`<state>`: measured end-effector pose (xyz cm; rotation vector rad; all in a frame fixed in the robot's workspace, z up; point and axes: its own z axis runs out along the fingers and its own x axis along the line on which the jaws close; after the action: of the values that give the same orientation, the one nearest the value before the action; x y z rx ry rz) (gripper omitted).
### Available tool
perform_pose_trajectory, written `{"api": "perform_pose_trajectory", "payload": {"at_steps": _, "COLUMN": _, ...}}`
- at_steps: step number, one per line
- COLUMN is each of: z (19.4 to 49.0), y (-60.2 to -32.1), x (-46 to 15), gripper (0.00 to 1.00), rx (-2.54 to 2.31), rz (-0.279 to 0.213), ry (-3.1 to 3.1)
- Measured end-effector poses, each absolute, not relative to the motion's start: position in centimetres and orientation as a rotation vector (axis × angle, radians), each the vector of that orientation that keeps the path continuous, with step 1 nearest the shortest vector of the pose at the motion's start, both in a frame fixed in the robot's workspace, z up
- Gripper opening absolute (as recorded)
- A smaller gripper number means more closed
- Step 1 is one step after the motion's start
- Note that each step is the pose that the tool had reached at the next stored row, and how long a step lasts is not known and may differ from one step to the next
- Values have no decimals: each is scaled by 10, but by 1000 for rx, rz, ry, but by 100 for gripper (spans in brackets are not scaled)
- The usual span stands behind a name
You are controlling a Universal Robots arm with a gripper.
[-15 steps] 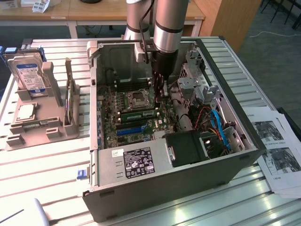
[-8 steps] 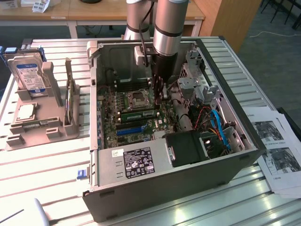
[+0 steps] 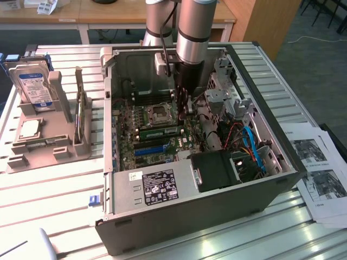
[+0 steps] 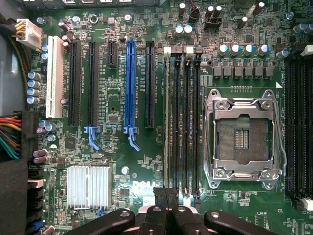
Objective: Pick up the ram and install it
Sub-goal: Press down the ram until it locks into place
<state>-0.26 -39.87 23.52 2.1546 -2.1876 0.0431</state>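
The claw (image 3: pixel 183 111) hangs inside the open computer case (image 3: pixel 260 200) with its fingers pressed together, above the exterior view's right end of the ram (image 3: pixel 160 131). The ram stands on edge among the black memory slots (image 4: pixel 187 122), on the near side of the CPU socket (image 3: pixel 160 112) and just beyond the blue expansion slot (image 3: pixel 149 150). Whether the fingertips touch it cannot be told.

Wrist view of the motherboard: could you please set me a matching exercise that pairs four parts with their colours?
Parts:
1. finned heatsink
2. slot latches
3. memory slots
4. outermost expansion slot

Colours:
A. white
B. black
C. silver
D. blue

Pairs: 1-C, 2-D, 3-B, 4-A
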Motion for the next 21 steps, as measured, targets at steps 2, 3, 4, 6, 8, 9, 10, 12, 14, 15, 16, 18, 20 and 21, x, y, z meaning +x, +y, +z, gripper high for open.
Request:
{"api": "perform_pose_trajectory", "payload": {"at_steps": 2, "z": 235, "y": -397, "x": -2, "gripper": 10, "rx": 2155, "rz": 43, "ry": -2187}}
{"api": "perform_pose_trajectory", "payload": {"at_steps": 3, "z": 235, "y": -397, "x": -2, "gripper": 10, "rx": 2155, "rz": 43, "ry": -2187}}
{"api": "perform_pose_trajectory", "payload": {"at_steps": 4, "z": 235, "y": -397, "x": -2, "gripper": 10, "rx": 2155, "rz": 43, "ry": -2187}}
{"api": "perform_pose_trajectory", "payload": {"at_steps": 6, "z": 235, "y": -397, "x": -3, "gripper": 10, "rx": 2155, "rz": 43, "ry": -2187}}
{"api": "perform_pose_trajectory", "payload": {"at_steps": 8, "z": 233, "y": -397, "x": -3, "gripper": 10, "rx": 2155, "rz": 43, "ry": -2187}}
{"api": "perform_pose_trajectory", "payload": {"at_steps": 9, "z": 232, "y": -397, "x": -3, "gripper": 10, "rx": 2155, "rz": 43, "ry": -2187}}
{"api": "perform_pose_trajectory", "payload": {"at_steps": 10, "z": 230, "y": -397, "x": -3, "gripper": 10, "rx": 2155, "rz": 43, "ry": -2187}}
{"api": "perform_pose_trajectory", "payload": {"at_steps": 12, "z": 229, "y": -397, "x": -3, "gripper": 10, "rx": 2155, "rz": 43, "ry": -2187}}
{"api": "perform_pose_trajectory", "payload": {"at_steps": 14, "z": 229, "y": -397, "x": -3, "gripper": 10, "rx": 2155, "rz": 43, "ry": -2187}}
{"api": "perform_pose_trajectory", "payload": {"at_steps": 15, "z": 229, "y": -397, "x": -3, "gripper": 10, "rx": 2155, "rz": 43, "ry": -2187}}
{"api": "perform_pose_trajectory", "payload": {"at_steps": 16, "z": 229, "y": -397, "x": -3, "gripper": 10, "rx": 2155, "rz": 43, "ry": -2188}}
{"api": "perform_pose_trajectory", "payload": {"at_steps": 18, "z": 229, "y": -396, "x": -3, "gripper": 10, "rx": 2155, "rz": 43, "ry": -2188}}
{"api": "perform_pose_trajectory", "payload": {"at_steps": 20, "z": 229, "y": -395, "x": -3, "gripper": 10, "rx": 2155, "rz": 43, "ry": -2187}}
{"api": "perform_pose_trajectory", "payload": {"at_steps": 21, "z": 229, "y": -395, "x": -3, "gripper": 10, "rx": 2155, "rz": 43, "ry": -2187}}
